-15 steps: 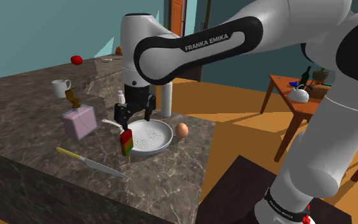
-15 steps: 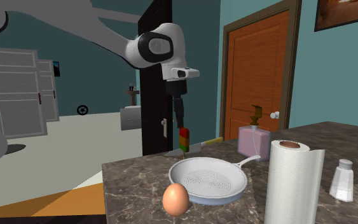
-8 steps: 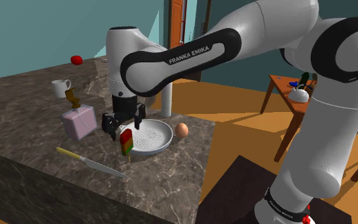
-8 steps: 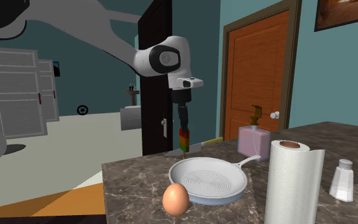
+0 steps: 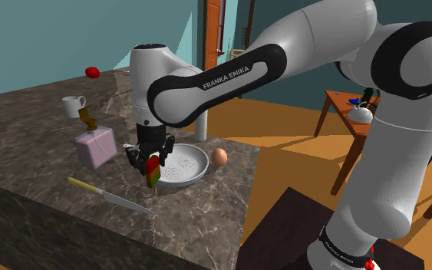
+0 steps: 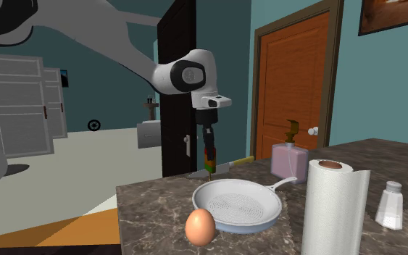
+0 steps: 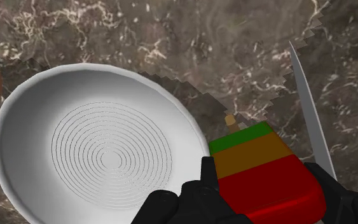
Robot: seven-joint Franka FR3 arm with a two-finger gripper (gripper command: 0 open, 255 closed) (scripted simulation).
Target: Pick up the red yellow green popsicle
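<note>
While the arm bends down over the dark marbled counter (image 5: 37,153), you see the gripper (image 5: 152,159) pointing straight down at the popsicle (image 5: 153,172). The popsicle stands upright on its stick with its red end uppermost, a yellow-orange band below that and green lowest. It sits just beside the rim of the white pan (image 5: 195,172), between the pan and the yellow-handled knife (image 5: 110,198).

From the wrist view, note the two black fingers (image 7: 206,175) closed in on the red end of the popsicle (image 7: 260,168), one on each side, with no gap showing. The stick tip rests on the counter near the pan (image 7: 18,108), and the knife (image 7: 311,114) blade runs alongside.

From the second exterior view, you find the gripper (image 6: 209,148) over the popsicle (image 6: 209,163) at the far side of the pan (image 6: 267,217). A brown egg (image 6: 200,227) lies at the pan's near edge. A paper towel roll (image 6: 332,210), a shaker (image 6: 390,205) and a pink soap bottle (image 6: 290,159) stand around the pan.
</note>
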